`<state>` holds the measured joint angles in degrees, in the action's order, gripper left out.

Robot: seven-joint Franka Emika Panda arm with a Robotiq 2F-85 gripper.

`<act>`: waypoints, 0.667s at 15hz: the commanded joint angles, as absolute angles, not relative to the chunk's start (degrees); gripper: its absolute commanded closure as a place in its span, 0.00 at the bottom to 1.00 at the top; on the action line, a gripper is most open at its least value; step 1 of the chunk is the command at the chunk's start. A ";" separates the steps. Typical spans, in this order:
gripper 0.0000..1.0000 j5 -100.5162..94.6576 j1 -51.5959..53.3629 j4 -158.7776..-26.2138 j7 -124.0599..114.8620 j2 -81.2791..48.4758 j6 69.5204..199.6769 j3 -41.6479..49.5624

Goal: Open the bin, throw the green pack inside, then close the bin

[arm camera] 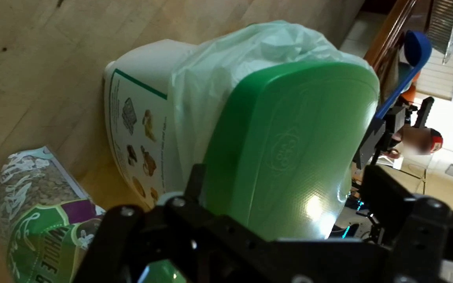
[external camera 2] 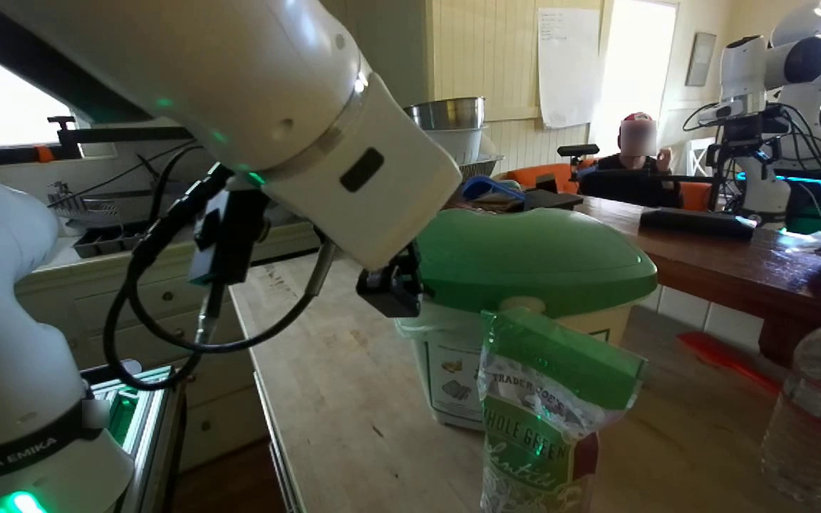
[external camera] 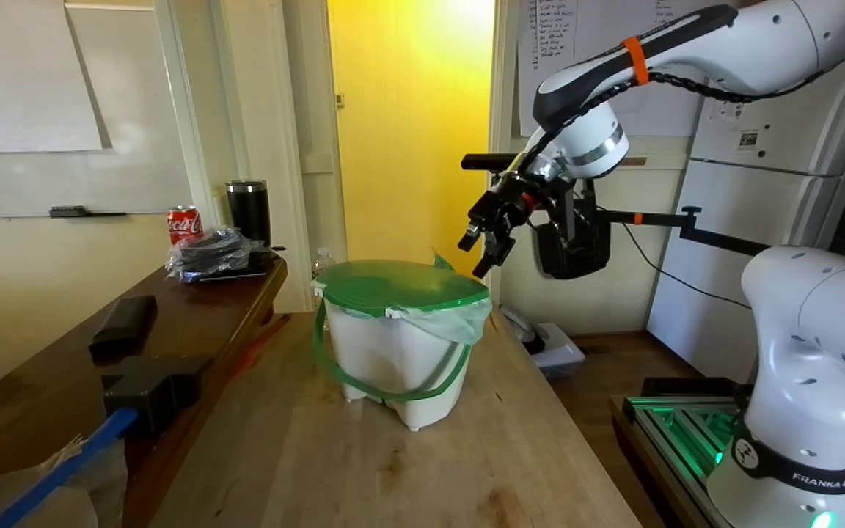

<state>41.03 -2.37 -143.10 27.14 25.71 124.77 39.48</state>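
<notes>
From the left in an exterior view: my gripper [arm camera: 285, 169] hangs empty, its 2 fingers [arm camera: 383, 188] spread, and may slide off the smooth green lid [external camera 2: 532, 249]. That lid sits on the white bin [external camera 2: 453, 374], which a careless shove could skid. Near and right, the Trader Joe's lentils pack [external camera 2: 539, 427] stands just beside it; a swinging lid could topple it toward the water bottle [external camera 2: 820, 413] at right.

The lid [external camera: 393, 284] hides the inside of the bin [external camera: 393, 352]; the bottom edge cuts the pack [external camera 2: 535, 420] in 2 views.
</notes>
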 commanded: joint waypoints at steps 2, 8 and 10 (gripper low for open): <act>0.00 46.51 -4.85 -140.32 27.34 19.38 123.32 36.91; 0.00 49.60 -8.75 -139.28 27.68 16.11 122.31 33.44; 0.00 51.85 -9.65 -139.29 29.16 15.76 121.48 32.82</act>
<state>48.15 -7.39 -140.56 27.25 17.76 124.27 34.20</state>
